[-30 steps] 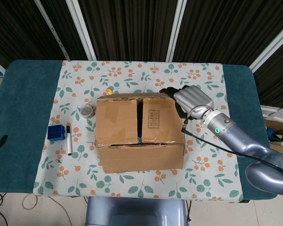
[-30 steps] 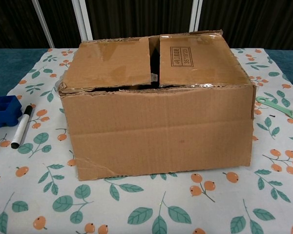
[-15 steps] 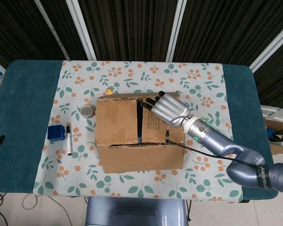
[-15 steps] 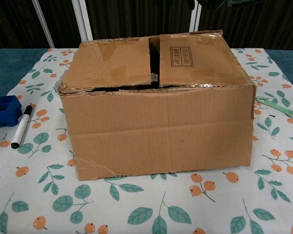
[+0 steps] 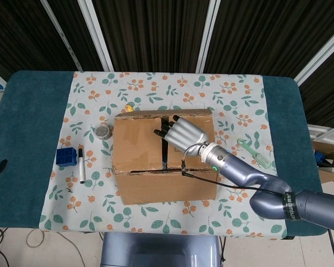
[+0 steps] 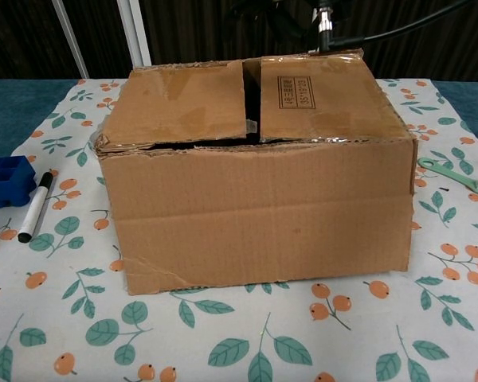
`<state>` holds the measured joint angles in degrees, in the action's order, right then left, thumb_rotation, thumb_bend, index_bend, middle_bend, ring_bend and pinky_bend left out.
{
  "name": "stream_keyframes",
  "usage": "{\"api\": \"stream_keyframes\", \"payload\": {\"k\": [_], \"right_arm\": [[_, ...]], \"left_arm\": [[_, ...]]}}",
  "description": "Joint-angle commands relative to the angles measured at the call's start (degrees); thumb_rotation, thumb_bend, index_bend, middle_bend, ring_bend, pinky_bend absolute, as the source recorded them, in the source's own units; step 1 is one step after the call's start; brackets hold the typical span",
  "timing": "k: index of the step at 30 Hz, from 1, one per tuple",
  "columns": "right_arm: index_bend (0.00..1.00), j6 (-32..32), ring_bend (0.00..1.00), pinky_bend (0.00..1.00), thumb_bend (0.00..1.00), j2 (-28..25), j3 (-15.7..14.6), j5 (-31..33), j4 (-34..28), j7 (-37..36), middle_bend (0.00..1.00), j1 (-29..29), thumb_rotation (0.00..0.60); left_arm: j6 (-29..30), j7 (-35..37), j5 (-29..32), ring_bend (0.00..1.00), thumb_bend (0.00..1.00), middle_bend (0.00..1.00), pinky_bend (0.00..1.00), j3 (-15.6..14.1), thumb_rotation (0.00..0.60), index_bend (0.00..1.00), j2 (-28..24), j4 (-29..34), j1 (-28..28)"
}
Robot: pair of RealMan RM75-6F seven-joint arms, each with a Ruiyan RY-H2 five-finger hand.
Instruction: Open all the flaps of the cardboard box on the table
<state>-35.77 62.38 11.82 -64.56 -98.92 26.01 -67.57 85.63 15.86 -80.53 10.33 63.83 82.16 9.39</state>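
Cardboard box [image 5: 164,158] mid-table [image 5: 33,139], top flaps lying flat with a dark slit between; contents hidden. Right robot hand [image 5: 181,133] over the box's right flap [image 5: 197,142], fingers [image 5: 162,131] partly curled, reaching to the slit, holding nothing; contact unclear. Left of the box: black marker [image 5: 81,164], blue block [image 5: 65,156], small round tin [image 5: 103,131]. Right of the box: green brush [image 5: 255,154]. Corrugated brown board, ragged edges, floral cloth beneath.

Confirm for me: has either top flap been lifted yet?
No. In the chest view both top flaps lie flat on the box.
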Motion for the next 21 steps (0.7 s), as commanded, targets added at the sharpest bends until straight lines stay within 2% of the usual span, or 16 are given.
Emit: {"api": "stream_keyframes", "payload": {"k": [1, 9, 14, 21], "right_arm": [[0.17, -1.03, 0.34, 0.26, 1.0, 1.11, -1.03, 1.49, 0.16, 1.95, 0.28, -0.5, 0.6], [0.17, -3.49, 0.31, 0.26, 1.0, 3.37, -2.15, 2.05, 1.14, 4.14, 0.27, -0.58, 0.6], [0.17, -5.18, 0.3, 0.26, 1.0, 5.1, -2.88, -0.98, 2.92, 4.46, 0.28, -0.19, 0.6], [0.17, -5.75, 0.3, 0.26, 1.0, 6.89, -3.59, -6.08, 5.77, 0.48, 0.29, 0.84, 0.6]], "left_arm": [[0.21, -0.03, -0.16, 0.0, 0.22, 0.0, 0.0, -0.03, 0.6, 0.09, -0.04, 0.09, -0.05], [0.23, -0.17, -0.18, 0.0, 0.22, 0.0, 0.0, -0.04, 0.6, 0.09, -0.05, 0.29, -0.04], [0.23, -0.24, -0.01, 0.0, 0.22, 0.0, 0.0, 0.08, 0.6, 0.09, -0.04, 0.31, -0.02], [0.22, -0.37, -0.11, 0.0, 0.22, 0.0, 0.0, 0.03, 0.6, 0.09, -0.05, 0.5, 0.02]]}}
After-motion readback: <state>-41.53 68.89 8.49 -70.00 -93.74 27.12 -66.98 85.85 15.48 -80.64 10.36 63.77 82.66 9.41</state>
